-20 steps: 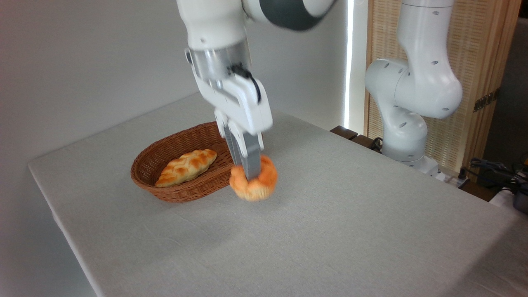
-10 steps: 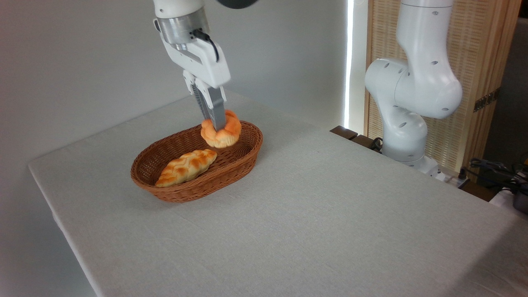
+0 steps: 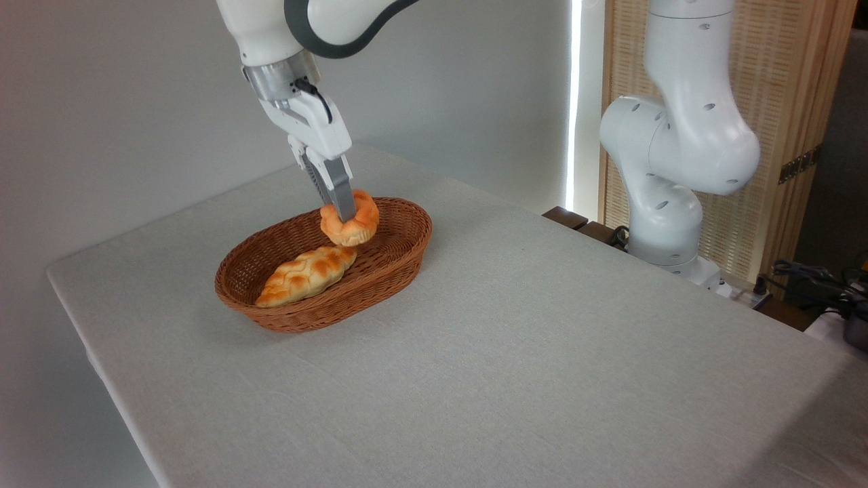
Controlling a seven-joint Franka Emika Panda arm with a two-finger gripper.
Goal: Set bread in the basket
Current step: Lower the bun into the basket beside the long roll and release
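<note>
Bread (image 3: pixel 351 227): golden-orange glossy crust, paler creases. Basket (image 3: pixel 407 247): brown woven wicker. Braided loaf (image 3: pixel 306 274) in it: golden-tan, darker browned ridges. Desk (image 3: pixel 515 352): light grey-beige cloth, fine weave, no pattern. Gripper (image 3: pixel 341 209): white body, grey metal jaws, black cable. Arm (image 3: pixel 685 135): white with dark grey joint band. Wall: plain pale grey. Right-side screen: light wood slats.

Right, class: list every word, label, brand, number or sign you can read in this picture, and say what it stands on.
None can be read. The arm, gripper, bun, loaf, basket and tablecloth show no text.
</note>
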